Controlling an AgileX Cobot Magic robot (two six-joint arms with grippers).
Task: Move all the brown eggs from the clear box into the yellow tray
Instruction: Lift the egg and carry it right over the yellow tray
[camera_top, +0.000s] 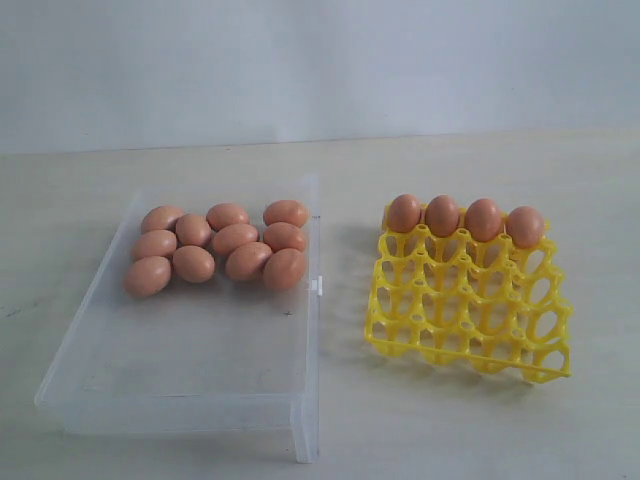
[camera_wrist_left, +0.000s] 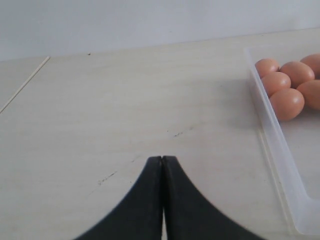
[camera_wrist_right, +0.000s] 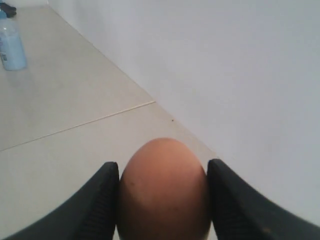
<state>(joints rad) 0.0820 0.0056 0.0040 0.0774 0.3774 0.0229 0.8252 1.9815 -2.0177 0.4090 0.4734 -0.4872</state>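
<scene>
Right gripper (camera_wrist_right: 162, 167) clamps 1 brown egg (camera_wrist_right: 163, 200) — left gripper (camera_wrist_left: 162, 160) closed, empty. Clear box (camera_top: 180, 350) holds maybe 11 eggs (camera_top: 235, 238), yellow tray (camera_top: 470, 320) 4.

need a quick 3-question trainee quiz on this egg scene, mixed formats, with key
1. How many brown eggs sit in the yellow tray?
2. True or false: the left gripper is shut and empty.
3. What is between the right gripper's fingers? A) nothing B) a brown egg C) the yellow tray

Key: 1) four, all in the far row. 2) true. 3) B.
</scene>
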